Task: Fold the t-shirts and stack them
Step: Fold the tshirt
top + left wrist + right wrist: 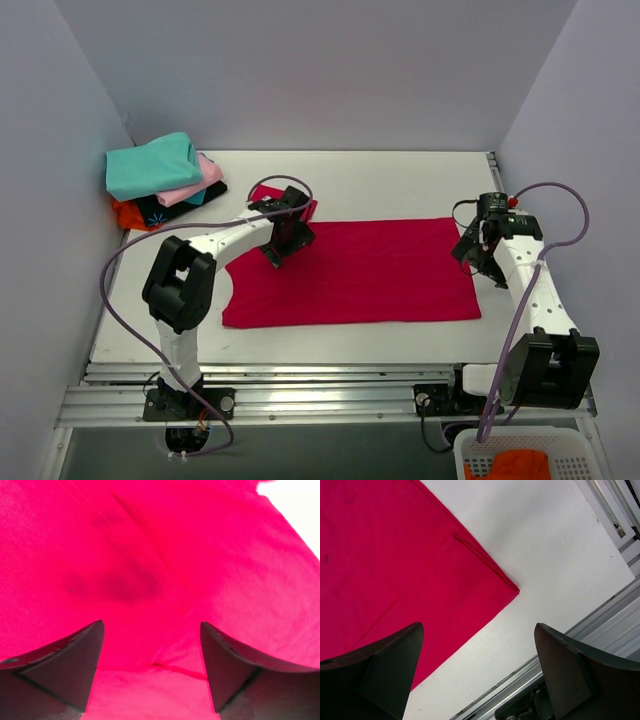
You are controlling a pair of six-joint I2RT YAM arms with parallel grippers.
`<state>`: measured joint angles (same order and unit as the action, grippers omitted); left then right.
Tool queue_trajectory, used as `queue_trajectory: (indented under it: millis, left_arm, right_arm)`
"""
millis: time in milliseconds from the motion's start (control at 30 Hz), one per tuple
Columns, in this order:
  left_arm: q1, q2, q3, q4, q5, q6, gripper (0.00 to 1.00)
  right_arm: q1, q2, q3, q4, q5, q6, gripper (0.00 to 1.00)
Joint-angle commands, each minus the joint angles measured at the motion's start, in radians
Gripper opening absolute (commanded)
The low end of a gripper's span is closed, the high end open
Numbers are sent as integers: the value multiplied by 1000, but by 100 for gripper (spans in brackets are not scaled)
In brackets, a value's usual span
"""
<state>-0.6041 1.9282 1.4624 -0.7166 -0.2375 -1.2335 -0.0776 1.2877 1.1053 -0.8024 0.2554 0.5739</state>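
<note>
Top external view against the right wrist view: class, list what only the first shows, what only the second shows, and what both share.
Only the top external view: the folded stack in the far left corner, teal shirt over pink shirt, black shirt and orange shirt; the left arm over the red shirt; the basket by the right arm.
Only the right wrist view: the red shirt's corner close up, its hem seam, and the right arm's jaws wide apart, holding nothing.
Both: the red shirt spread on the white table.
</note>
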Motion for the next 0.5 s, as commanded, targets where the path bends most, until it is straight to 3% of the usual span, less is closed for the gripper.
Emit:
queue_trajectory:
  millis: [0,200,300,467]
  left_arm:
    - [20,11,65,-30,-14,37,91]
    - [127,-5,174,44,32,167,90]
    - [240,26,226,175,232,271,87]
    - [380,253,574,62,394,440,87]
  right_arm:
    - [-2,9,8,-20,24,-5,88]
    - [-10,-4,1,-15,15,-2,88]
    - [-21,-14,1,-8,1,1,88]
    - [-39,-42,1,60,-59,1,90]
